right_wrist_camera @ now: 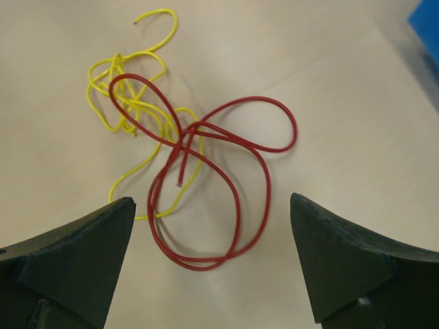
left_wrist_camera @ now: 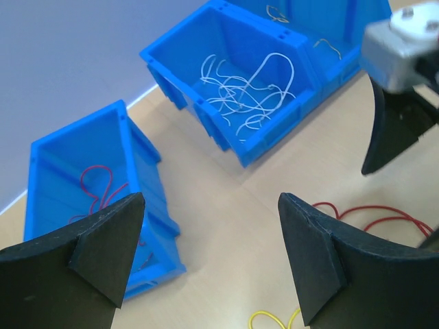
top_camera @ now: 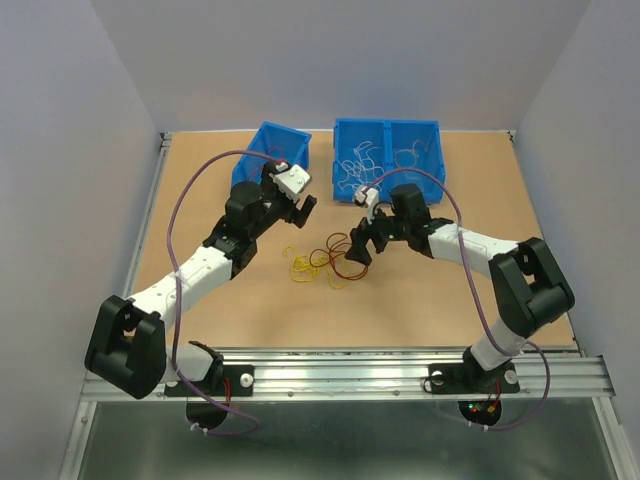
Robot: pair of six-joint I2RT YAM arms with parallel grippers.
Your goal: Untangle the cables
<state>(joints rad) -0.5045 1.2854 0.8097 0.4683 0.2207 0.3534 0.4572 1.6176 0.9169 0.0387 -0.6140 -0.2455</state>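
Since these cables (right_wrist_camera: pixel 182 140) on the table (right_wrist_camera: pixel 329 62) are light and floppy, I'd pinch the red loop (right_wrist_camera: pixel 260 99) with my right end effector (right_wrist_camera: pixel 211 202), spread apart just above them.

1. The left arm (top_camera: pixel 190 275) and right arm (top_camera: pixel 470 245) have white tubular links between black joint housings.
2. Each carries one bulky, rounded black joint block (top_camera: pixel 125 345).
3. A thin purple cable (top_camera: pixel 186 195) loops along each arm.
4. A pale grey camera block (left_wrist_camera: pixel 401 44) has a screw head on top.
5. The jaws are matte black faceted wedges with blunt tips.
6. Thin red wires show at the right arm's base.
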